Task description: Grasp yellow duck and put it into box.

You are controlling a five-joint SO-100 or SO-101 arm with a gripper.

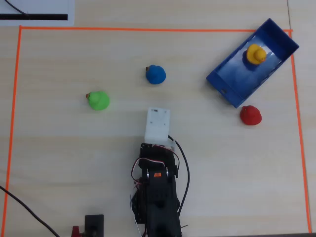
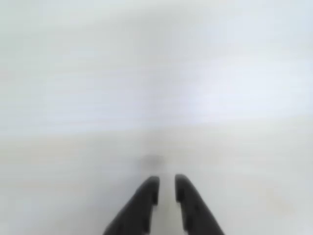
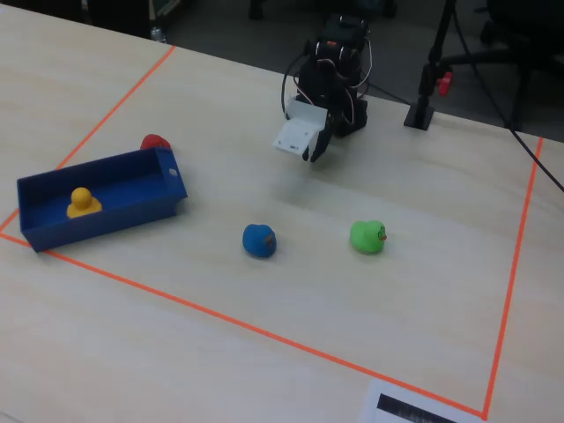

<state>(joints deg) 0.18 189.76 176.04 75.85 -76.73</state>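
Note:
The yellow duck [image 1: 256, 54] sits upright inside the blue box [image 1: 222, 84], near its middle; in the fixed view the duck [image 3: 82, 202] is just left of the box's middle. My gripper [image 2: 166, 182] is folded back close to the arm's base, far from the box, pointing down over bare table. Its two dark jaws stand almost together with only a thin slit, and nothing is between them. In the fixed view the gripper [image 3: 313, 154] hangs below the white wrist housing [image 3: 295, 132]. In the overhead view that housing [image 1: 158, 124] hides the fingertips.
A red duck [image 1: 250, 115] lies just outside the box's near corner. A blue duck [image 1: 156, 74] and a green duck [image 1: 98, 100] lie ahead of the arm. Orange tape [image 1: 148, 29] frames the work area. A black stand [image 3: 423, 110] is beside the base.

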